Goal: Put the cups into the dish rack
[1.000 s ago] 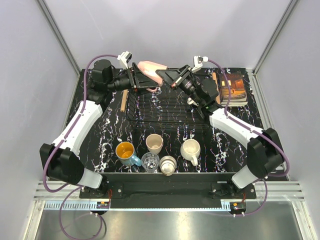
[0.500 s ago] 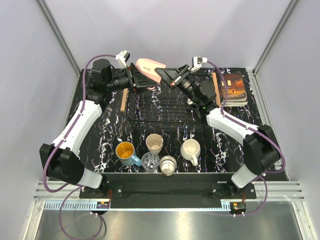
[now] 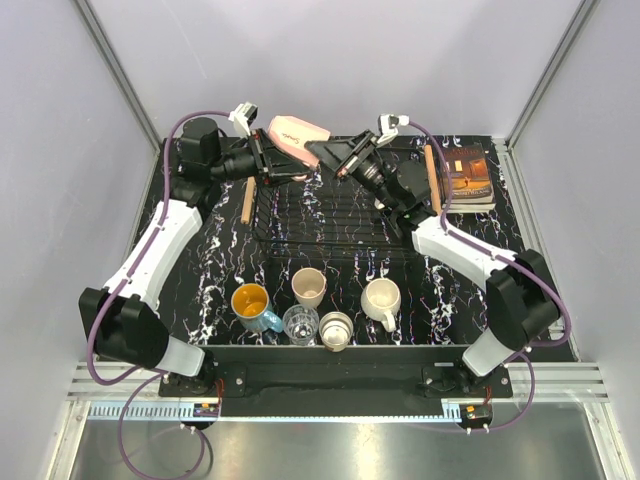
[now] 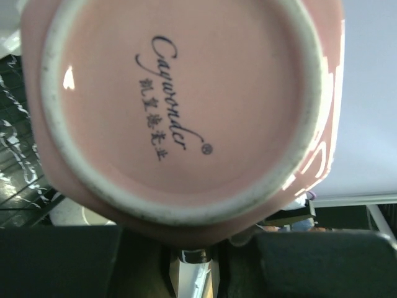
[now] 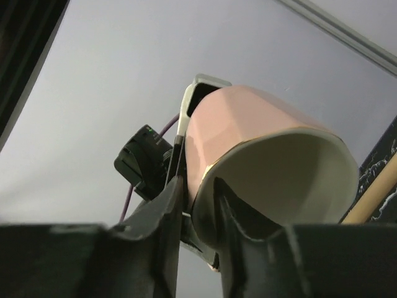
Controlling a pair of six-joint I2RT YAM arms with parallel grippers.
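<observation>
- While the black marbled table [image 3: 470, 290] bears the large black wire dish rack [image 3: 330, 215] toward its far edge, a white cup shows in it.
- Your left gripper [image 3: 265, 158] has closed fingers on the handle of the pink ceramic mug [image 3: 298, 137], held sideways in the air over the rack's far edge.
- Your right gripper [image 3: 338, 160] straddles the mug's rim; it is opening.
- Judge it a hand-over: slip the right fingers off the rim, then lower the mug between the wires.
- Along the table's near edge stand five small cups [image 3: 309, 286].

One pink mug [image 3: 297, 138], six other cups [image 3: 309, 286] [image 3: 250, 301] [image 3: 300, 324] [image 3: 336, 329] [image 3: 381, 300], one dish rack [image 3: 330, 215], one book [image 3: 466, 172].
</observation>
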